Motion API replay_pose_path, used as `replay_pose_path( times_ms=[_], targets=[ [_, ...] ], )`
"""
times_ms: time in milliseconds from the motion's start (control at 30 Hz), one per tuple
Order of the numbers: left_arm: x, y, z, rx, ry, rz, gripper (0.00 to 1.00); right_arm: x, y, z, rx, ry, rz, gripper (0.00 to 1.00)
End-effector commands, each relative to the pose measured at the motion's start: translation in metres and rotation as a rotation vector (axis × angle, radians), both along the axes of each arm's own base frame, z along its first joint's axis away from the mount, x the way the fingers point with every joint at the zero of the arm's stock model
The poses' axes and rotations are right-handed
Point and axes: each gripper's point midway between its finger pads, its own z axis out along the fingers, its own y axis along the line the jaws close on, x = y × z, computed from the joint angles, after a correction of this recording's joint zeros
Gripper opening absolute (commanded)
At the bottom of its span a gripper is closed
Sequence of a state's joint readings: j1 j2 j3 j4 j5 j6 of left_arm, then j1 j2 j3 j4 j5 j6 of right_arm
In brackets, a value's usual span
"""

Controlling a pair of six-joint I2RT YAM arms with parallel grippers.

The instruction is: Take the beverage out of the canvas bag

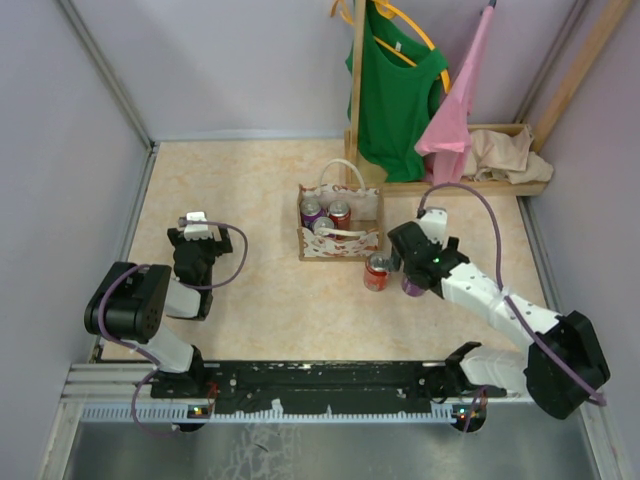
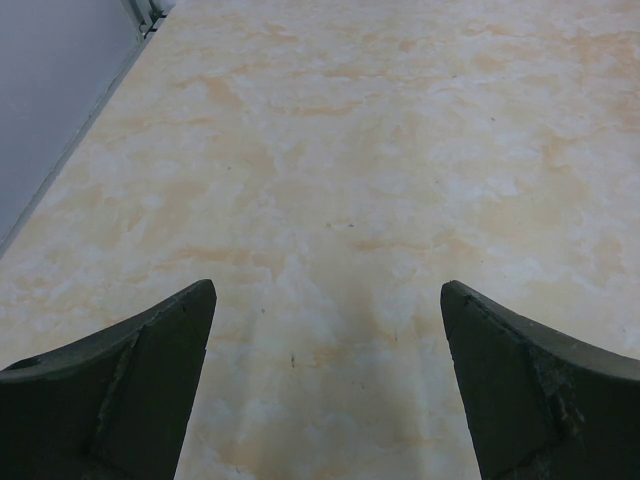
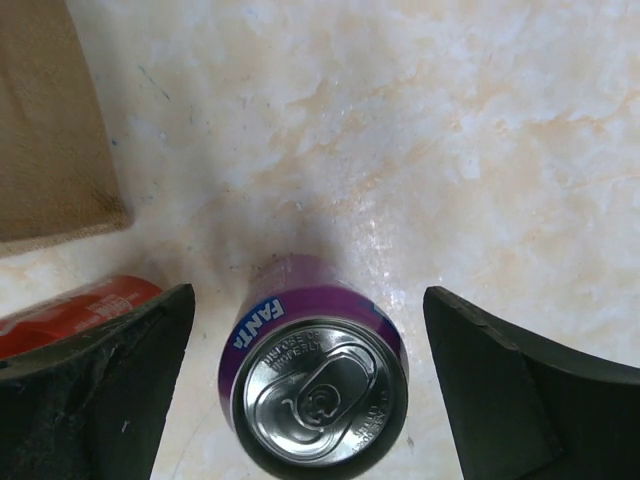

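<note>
The canvas bag (image 1: 342, 240), cream with a red floral print and white handles, stands at the table's middle back. Inside it I see a purple can (image 1: 311, 210), a red can (image 1: 340, 212) and a third can top (image 1: 323, 226). A red can (image 1: 377, 272) stands on the table by the bag's front right corner. A purple Fanta can (image 3: 315, 390) stands upright right of it. My right gripper (image 3: 308, 292) is open and straddles the Fanta can without touching it; it also shows from above (image 1: 412, 272). My left gripper (image 2: 328, 285) is open and empty over bare table, far left of the bag (image 1: 195, 228).
A wooden rack (image 1: 357, 90) at the back right holds a green shirt (image 1: 398, 90) and a pink cloth (image 1: 458, 100). A plain beige cloth (image 1: 505, 152) lies in its base tray. Walls close in the left, back and right sides.
</note>
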State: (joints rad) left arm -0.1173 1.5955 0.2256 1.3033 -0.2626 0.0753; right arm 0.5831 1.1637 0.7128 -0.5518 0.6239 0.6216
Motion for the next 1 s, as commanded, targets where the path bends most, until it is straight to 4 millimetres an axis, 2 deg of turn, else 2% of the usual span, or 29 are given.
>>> replay_pose_path(
  times_ms=[0,200,300,367,500,733,833,967],
  targets=[
    [0.000,0.001,0.006,-0.012,-0.031,0.008,1.00,0.027,0.000,0.072,0.045,-0.197,-0.043,0.96],
    [0.000,0.001,0.006,-0.012,-0.031,0.008,1.00,0.053,0.013,0.169,0.067,-0.385,0.049,0.95],
    [0.000,0.001,0.006,-0.013,-0.031,0.008,1.00,0.065,0.029,0.201,0.094,-0.427,0.119,0.94],
    [0.000,0.001,0.006,-0.013,-0.031,0.008,1.00,0.074,0.045,0.212,0.116,-0.430,0.178,0.93],
    [0.000,0.001,0.006,-0.013,-0.031,0.008,1.00,0.093,0.078,0.208,0.122,-0.389,0.273,0.87],
    [0.000,0.001,0.006,-0.013,-0.031,0.008,1.00,0.117,0.141,0.192,0.063,-0.332,0.399,0.86],
    [0.000,0.001,0.006,-0.012,-0.031,0.008,1.00,0.121,0.166,0.176,0.061,-0.290,0.447,0.86],
    [0.000,0.001,0.005,-0.013,-0.031,0.008,1.00,0.117,0.190,0.154,0.097,-0.234,0.493,0.86]
  ],
)
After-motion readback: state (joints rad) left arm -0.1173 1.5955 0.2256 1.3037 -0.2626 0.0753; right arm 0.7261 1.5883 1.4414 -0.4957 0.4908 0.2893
